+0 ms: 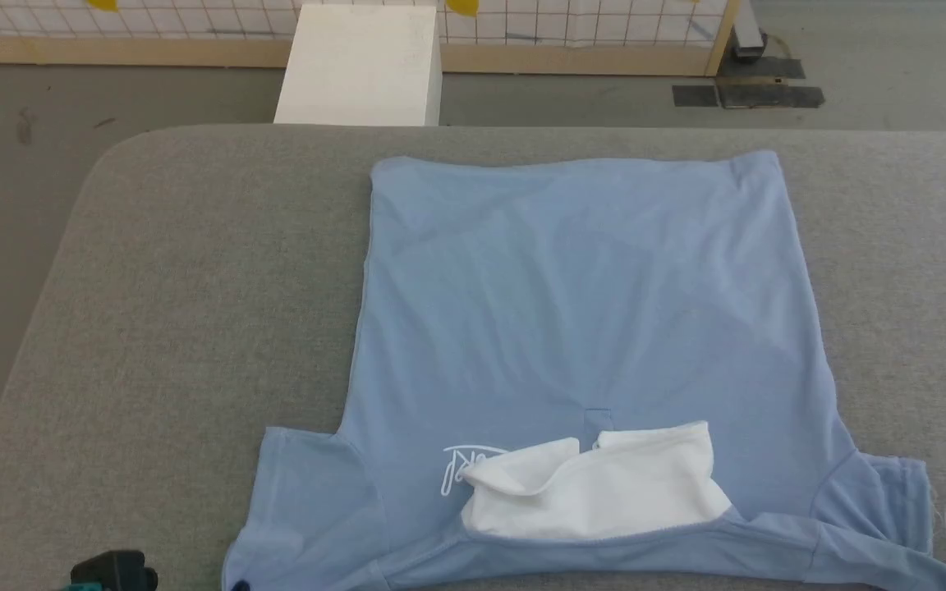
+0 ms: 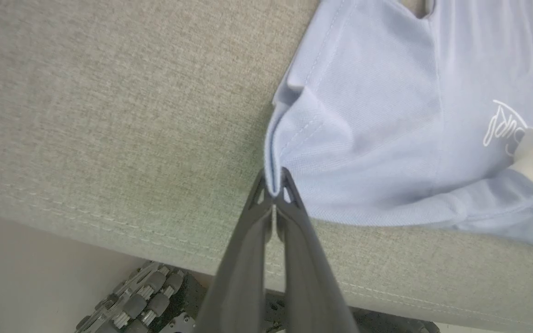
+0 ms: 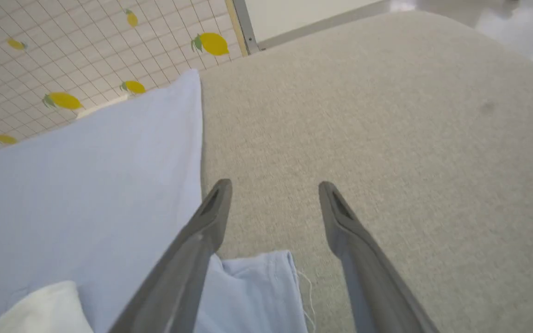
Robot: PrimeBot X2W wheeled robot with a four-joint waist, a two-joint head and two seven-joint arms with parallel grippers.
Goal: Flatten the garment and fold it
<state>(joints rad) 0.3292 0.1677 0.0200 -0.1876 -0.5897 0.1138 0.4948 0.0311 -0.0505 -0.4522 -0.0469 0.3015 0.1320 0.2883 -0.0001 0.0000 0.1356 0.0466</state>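
Two grippers sit at the near end of a light blue T-shirt [image 1: 588,312], which lies spread flat on a grey fabric-covered table [image 1: 194,287] and fills the middle of the head view. Its straight edge lies toward the top of that frame. Its sleeves lie toward the bottom, one short sleeve [image 1: 300,492] at the lower left and the other sleeve [image 1: 892,492] at the lower right. Between them a white inner panel [image 1: 604,492] is turned out over the blue cloth, covering part of a small white script mark [image 1: 461,469].

The left gripper [image 2: 274,185] is clenched on the T-shirt. In the left wrist view its two dark fingers meet at the centre of the frame, with a fold of the sleeve's stitched edge pinched between their tips, close to the table's seamed border. Below that border, at the bottom of the frame, is a wheel with small grey rollers [image 2: 141,296].

The right gripper [image 3: 273,189] is released, its fingers wide apart above bare grey table with nothing between the tips. The T-shirt's side edge runs just beside the finger on the frame's left. The sleeve end, trailing a loose thread, lies at the bottom centre. The tips do not touch the table.

Beyond the table, a white box [image 1: 362,66] stands at the top of the head view before a gridded panel printed with yellow lemons [image 3: 63,69].
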